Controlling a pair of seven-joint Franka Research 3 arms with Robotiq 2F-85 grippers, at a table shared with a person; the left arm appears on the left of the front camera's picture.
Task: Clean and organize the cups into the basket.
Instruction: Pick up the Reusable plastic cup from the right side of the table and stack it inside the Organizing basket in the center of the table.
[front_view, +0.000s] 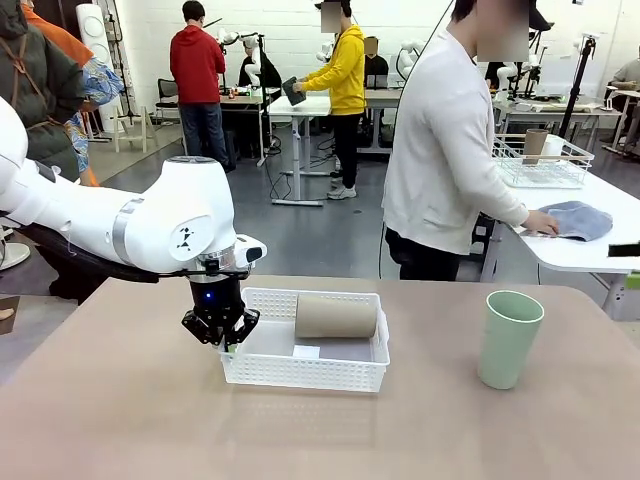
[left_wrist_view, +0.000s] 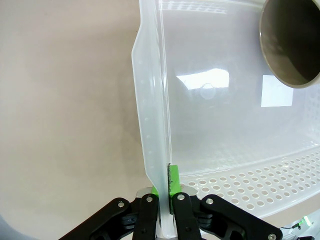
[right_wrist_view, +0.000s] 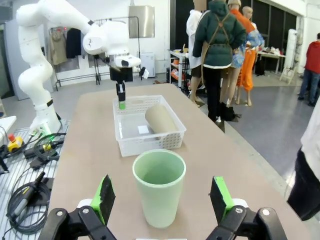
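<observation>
Left gripper: closed on the end wall of the basket, on the robot's left. Right gripper: jaws wide apart, still short of the mint cup, neither pad touching it.

Task items: one tan cup lies on its side inside the basket. The mint cup stands upright, mouth up, on the table, well apart from the basket toward the robot's right.

Step in hand, as judged: take the mint cup while the left arm steadies the basket.
- Centre the cup between the pads before closing. The tumbler tapers, so a grip low on the body may slide upward.
- Close gently, since a hard squeeze could tip the cup.
- Hold the basket wall without pulling. The plastic is thin and likely to flex.
- Lay the cup in the free space beside the tan cup — the gap looks narrow.

View comparison: the left wrist view shows the clamp itself, with a green pad flat against the inner face of the wall and the tan cup's open mouth toward the camera. The front view shows neither. The right wrist view shows the empty inside of the mint cup and the open jaws still short of it, whereas the front view shows the gap between cup and basket.
</observation>
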